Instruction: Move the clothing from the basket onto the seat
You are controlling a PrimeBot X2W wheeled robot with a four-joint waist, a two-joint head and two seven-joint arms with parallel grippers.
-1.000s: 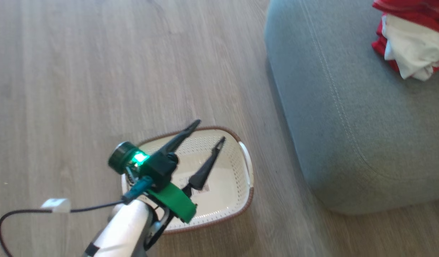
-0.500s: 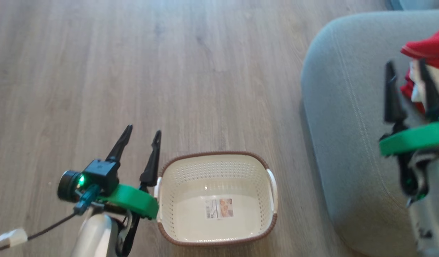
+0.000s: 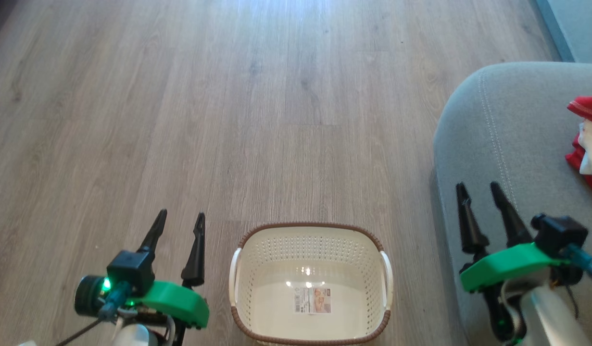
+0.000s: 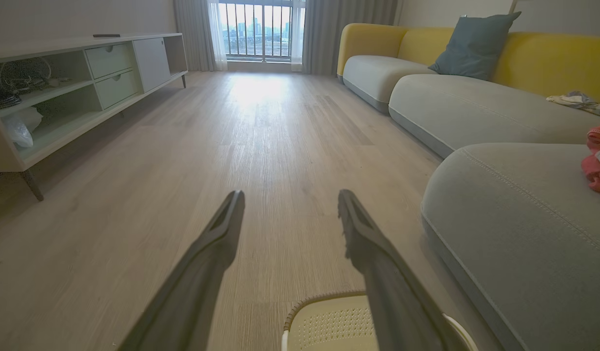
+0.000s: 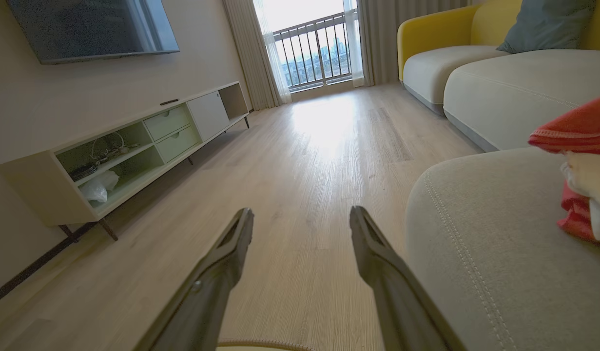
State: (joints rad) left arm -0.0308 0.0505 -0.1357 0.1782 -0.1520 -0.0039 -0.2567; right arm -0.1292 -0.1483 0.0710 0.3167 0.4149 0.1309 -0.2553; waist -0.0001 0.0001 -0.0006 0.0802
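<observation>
1. The basket (image 3: 310,224) stands on the wooden floor (image 3: 228,120), between the two arms in the head view. Its pale bottom shows, with a small label (image 3: 313,300) stuck to it.
2. The clothing (image 3: 586,139), red with a white piece, lies heaped on the seat (image 3: 507,144) at the right edge of the head view, well apart from the basket.
3. The left pincer (image 3: 181,214) hovers over the floor just left of the basket, its fingers spread apart and gripping nothing. The clothing is far off to its right, beyond the basket and the seat's rounded edge.
4. The right pincer (image 3: 477,185) hangs by the seat's left edge, to the right of the basket, fingers likewise parted and holding nothing. The clothing lies ahead and to its right, near but not touching. In the right wrist view bare grey cushion separates the heap from the fingers.
</observation>
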